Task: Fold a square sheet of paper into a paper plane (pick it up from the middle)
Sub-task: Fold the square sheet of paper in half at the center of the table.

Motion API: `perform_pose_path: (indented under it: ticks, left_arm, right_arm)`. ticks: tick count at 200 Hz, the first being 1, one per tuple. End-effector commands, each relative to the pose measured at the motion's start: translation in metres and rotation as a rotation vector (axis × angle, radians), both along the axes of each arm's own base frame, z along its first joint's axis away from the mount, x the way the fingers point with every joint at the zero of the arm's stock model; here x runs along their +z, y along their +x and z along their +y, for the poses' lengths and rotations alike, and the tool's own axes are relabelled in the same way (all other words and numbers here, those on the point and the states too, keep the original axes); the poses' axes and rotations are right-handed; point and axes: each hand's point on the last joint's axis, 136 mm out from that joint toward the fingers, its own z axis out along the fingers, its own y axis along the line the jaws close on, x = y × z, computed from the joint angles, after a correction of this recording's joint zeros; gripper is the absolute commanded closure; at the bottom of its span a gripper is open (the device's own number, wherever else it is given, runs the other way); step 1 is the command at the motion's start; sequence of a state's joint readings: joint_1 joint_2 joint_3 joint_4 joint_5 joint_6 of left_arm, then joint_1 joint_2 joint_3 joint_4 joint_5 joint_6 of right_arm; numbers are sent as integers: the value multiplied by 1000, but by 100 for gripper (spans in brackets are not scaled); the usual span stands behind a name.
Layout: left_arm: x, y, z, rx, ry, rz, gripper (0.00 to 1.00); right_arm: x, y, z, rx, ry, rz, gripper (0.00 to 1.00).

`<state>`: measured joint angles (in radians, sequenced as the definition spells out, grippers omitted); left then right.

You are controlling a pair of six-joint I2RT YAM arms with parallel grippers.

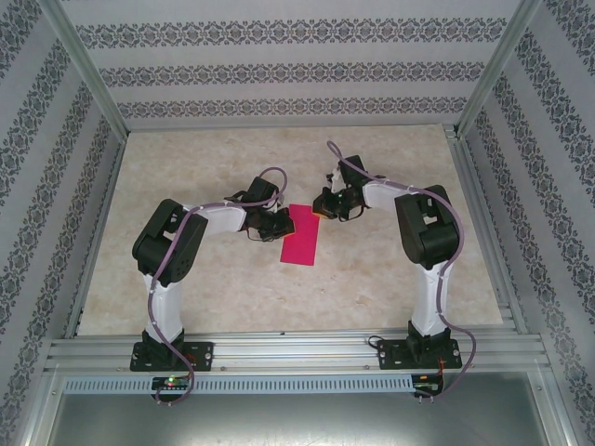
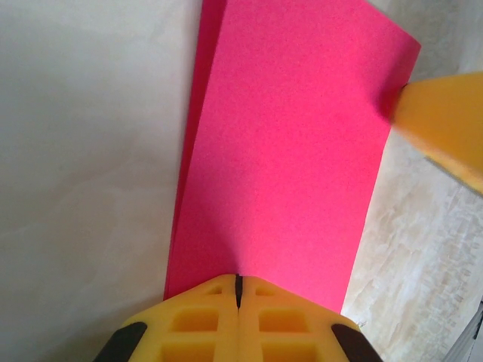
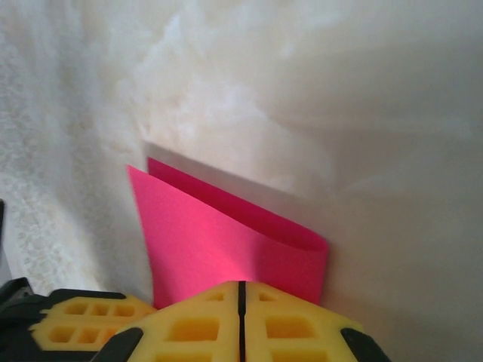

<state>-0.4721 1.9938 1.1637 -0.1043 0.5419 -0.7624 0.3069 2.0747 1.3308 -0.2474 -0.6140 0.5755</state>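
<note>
Table (image 1: 186, 279): free surface on all sides. Square sheet of paper (image 1: 300, 234) at centre, folded double, layer edges slightly offset. Left gripper (image 1: 277, 228) fingers pressed together at left edge, right gripper (image 1: 323, 206) same at far right corner; pinching unclear.

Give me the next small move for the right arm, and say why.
Probably slide the shut right gripper along the paper's folded edge to flatten the crease. That edge looks rounded, not sharp, there, and the shut left gripper sits at the paper's other side.
</note>
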Motion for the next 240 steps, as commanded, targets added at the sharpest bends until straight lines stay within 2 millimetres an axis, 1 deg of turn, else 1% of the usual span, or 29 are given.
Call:
perform_pose_path:
  ticks: [1, 14, 31, 69, 80, 88, 97, 103, 134, 149, 158, 174, 198, 209, 240]
  left_arm:
    - [-36, -26, 14, -16, 110, 110, 99]
    - [-36, -26, 14, -18, 107, 110, 99]
    - [-35, -26, 14, -18, 108, 109, 99]
    - [-36, -26, 13, -18, 107, 109, 99]
    - [-35, -26, 13, -20, 109, 109, 99]
    - [-36, -26, 14, -22, 110, 109, 99]
    - [-35, -26, 13, -22, 109, 108, 99]
    - [-36, -25, 13, -22, 109, 110, 99]
    - [-36, -26, 14, -21, 110, 111, 99]
    - [-36, -25, 13, -20, 110, 111, 99]
    - [-35, -25, 13, -21, 109, 109, 99]
    - [-35, -25, 13, -22, 109, 108, 99]
    - [-35, -25, 13, -22, 109, 109, 99]
    - [-35, -25, 13, -23, 108, 108, 99]
    - [-35, -25, 13, -20, 108, 111, 99]
  right_arm:
    - [21, 12, -4, 0, 3, -43, 91]
    - [15, 13, -5, -3, -5, -30, 91]
    - [2, 13, -8, -16, -20, -4, 91]
    - [-35, 2, -14, -27, -67, 84, 91]
    - [-42, 0, -18, -35, -83, 107, 91]
    - [-44, 0, -19, -38, -84, 113, 91]
    - [-39, 2, -19, -45, -73, 119, 91]
    - [-32, 4, -17, -42, -58, 109, 91]
    - [18, 22, -12, -43, 15, 19, 91]
    - [28, 27, -10, -42, 44, 2, 91]
    - [27, 27, -9, -41, 47, 5, 91]
    - [14, 26, -10, -50, 43, 31, 92]
    - [-11, 21, -13, -64, 24, 77, 91]
    - [-23, 17, -14, -68, 11, 103, 92]
    - [-48, 4, -23, -76, -43, 159, 92]
